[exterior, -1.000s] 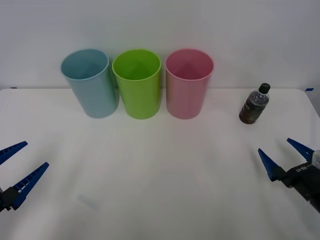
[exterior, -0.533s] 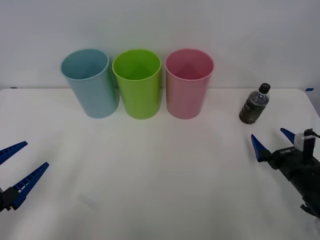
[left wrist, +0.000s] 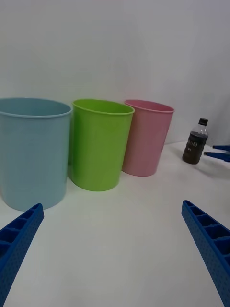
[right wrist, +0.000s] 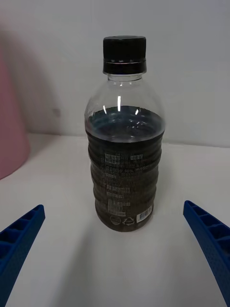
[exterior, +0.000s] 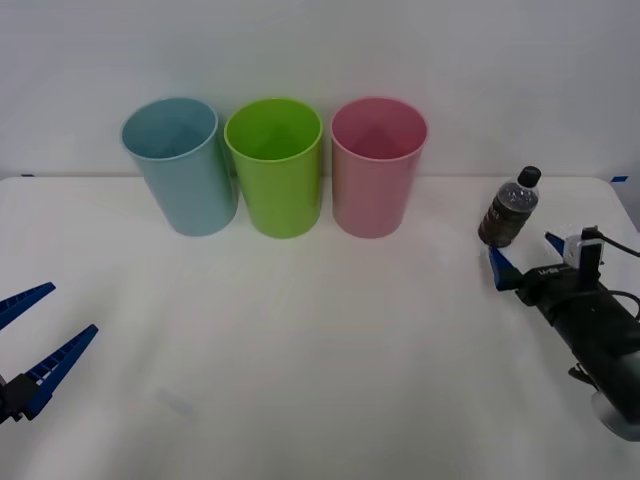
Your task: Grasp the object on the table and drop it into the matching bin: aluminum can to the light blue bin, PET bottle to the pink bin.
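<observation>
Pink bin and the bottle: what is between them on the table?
Nothing; between the pink bin and the bottle the front view shows bare white table.

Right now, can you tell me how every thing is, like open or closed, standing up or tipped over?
PET bottle: upright on the table, black cap on, part full of dark liquid, not gripped.
Pink bin: upright, open top.
Lime green bin: upright, open top.
Light blue bin: upright, open top.
Right gripper: open, just short of the bottle.
Left gripper: open, raised near the table's left edge.
</observation>
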